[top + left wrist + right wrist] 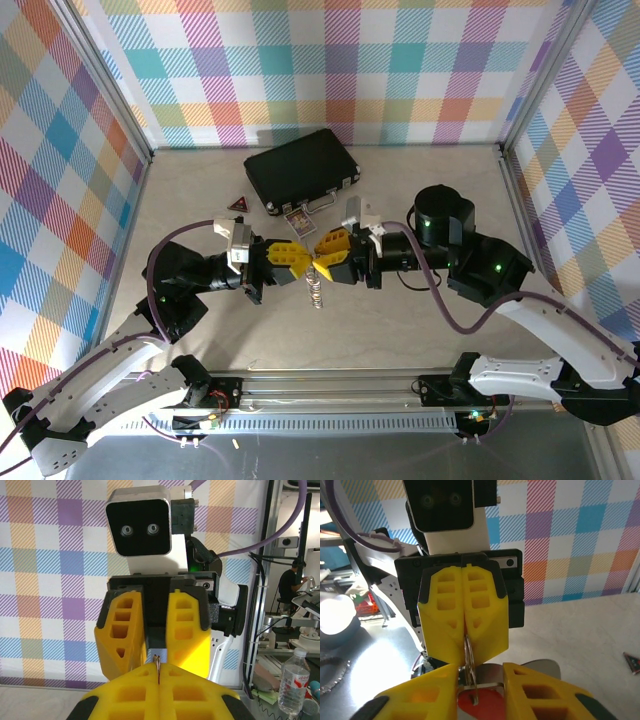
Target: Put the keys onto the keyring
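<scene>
Above the middle of the pale, matte stone-look table (380,340), two claws with ribbed yellow plastic fingers are being held tip to tip. The left claw (303,263) is being kept pressed together on the keyring (468,655), a thin silver metal oval loop that is seen edge-on between its pads. The loop's long axis is lying along the line joining the two claws, pointing out of the left claw's tips toward the right claw (325,265). A short silver chain (316,290) of fine links is hanging from the meeting point. The right claw is still open, being closed around the tip of the loop. The key (487,672) is a small flat silver metal piece with a smooth red plastic tag (482,705). The key is hanging beyond the right claw's fingers, just beside the tip of the loop; whether they are touching cannot be told. Toward the far edge of the table a glossy black rectangular case (300,170) with metal latches is lying flat. A dark red triangular badge (238,203) and a small rectangular picture card (298,221) are lying just in front of it.
</scene>
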{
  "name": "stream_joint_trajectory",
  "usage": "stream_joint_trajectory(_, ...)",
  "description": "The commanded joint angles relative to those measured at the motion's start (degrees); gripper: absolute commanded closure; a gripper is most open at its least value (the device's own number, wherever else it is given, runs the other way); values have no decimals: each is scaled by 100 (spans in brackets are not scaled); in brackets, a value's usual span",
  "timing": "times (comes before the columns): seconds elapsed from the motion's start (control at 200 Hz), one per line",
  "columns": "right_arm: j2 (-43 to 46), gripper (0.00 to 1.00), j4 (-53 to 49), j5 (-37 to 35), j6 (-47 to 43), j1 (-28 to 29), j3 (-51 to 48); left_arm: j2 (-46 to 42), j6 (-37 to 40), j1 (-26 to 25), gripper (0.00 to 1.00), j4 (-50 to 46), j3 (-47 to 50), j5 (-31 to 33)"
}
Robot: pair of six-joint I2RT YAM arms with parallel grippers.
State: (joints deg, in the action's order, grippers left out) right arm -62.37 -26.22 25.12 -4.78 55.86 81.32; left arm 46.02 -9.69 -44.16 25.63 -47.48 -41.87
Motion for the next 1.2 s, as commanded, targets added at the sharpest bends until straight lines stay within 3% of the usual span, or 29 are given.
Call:
stream_joint_trajectory(0.0, -54, 85, 113, 37, 52, 26, 40, -22, -95, -50, 100, 353, -42, -173)
stream_joint_trajectory(0.23, -76, 100, 88, 90, 17, 26, 46, -8, -85, -53, 100, 327, -49, -172)
stream_joint_trajectory(0.545, -90, 100, -293, -79, -323, 39, 165, -92, 274, -53, 100, -374, -172, -138)
stream_joint_trajectory(0.635, -138, 100, -579, -232, -431, 48, 308, -102, 555, -56, 100, -866, -301, -137)
stream_joint_trajectory(0.78, -212, 100, -1079, -492, -675, 63, 578, -80, 1505, -55, 85, -2417, -775, 97)
stream_joint_trajectory(0.98, -524, 100, -1983, -965, -1021, 108, 1124, 148, 2773, -54, 77, -4374, -1526, 460)
stream_joint_trajectory(1.195, -896, 100, -2599, -1123, -1178, 164, 1586, 309, 2981, -52, 76, -4681, -1720, 390)
